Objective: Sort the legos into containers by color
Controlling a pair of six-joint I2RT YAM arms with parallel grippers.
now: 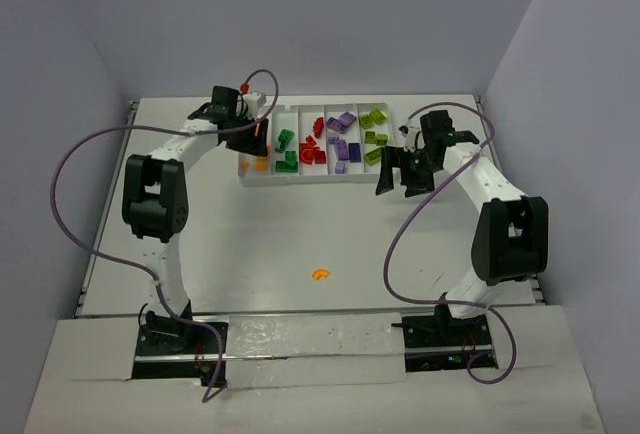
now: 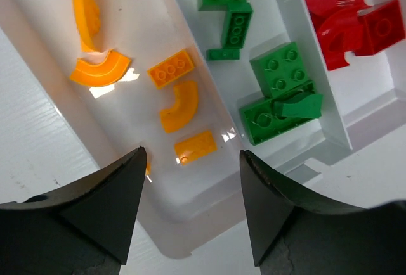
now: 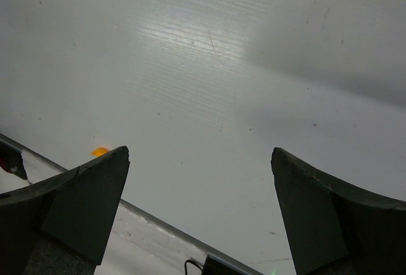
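Orange legos (image 2: 177, 107) in white end compartment (image 2: 141, 26), beneath parted empty left claw (image 2: 193, 154), right claw (image 3: 200, 154) spread wide

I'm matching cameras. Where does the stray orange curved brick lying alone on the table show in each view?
Top external: the stray orange brick lies alone on the table, near the middle, below the tray.
Left wrist: not in it; its orange bricks lie in the tray.
Right wrist: tiny orange speck at lower left, likely it.
Shared landmark: the white table.
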